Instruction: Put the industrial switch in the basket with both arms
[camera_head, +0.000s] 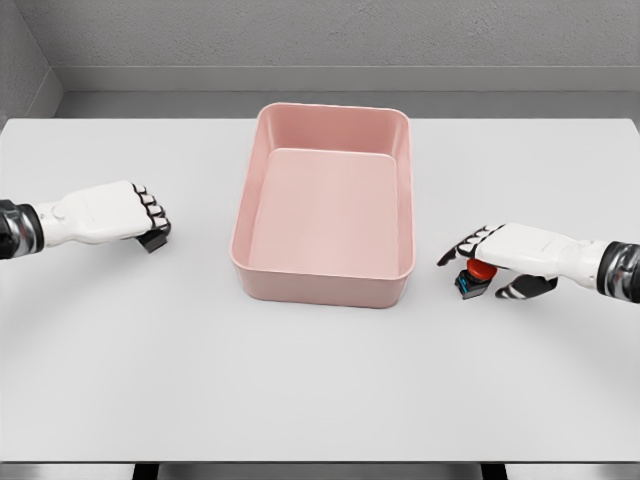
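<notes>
The industrial switch (476, 277), a small blue and black box with a red button on top, stands on the white table (320, 380) to the right of the pink basket (325, 282). My right hand (487, 262) hovers over it, fingers stretched across the button and thumb spread out to the right; nothing is clasped. My left hand (148, 220) rests at the left of the table, a hand's width from the basket, with its fingers curled and nothing in them. The basket holds nothing.
The basket is a deep rectangular tub with rounded corners in the middle of the table. A grey wall runs behind the table's far edge. The near table edge lies along the bottom of the view.
</notes>
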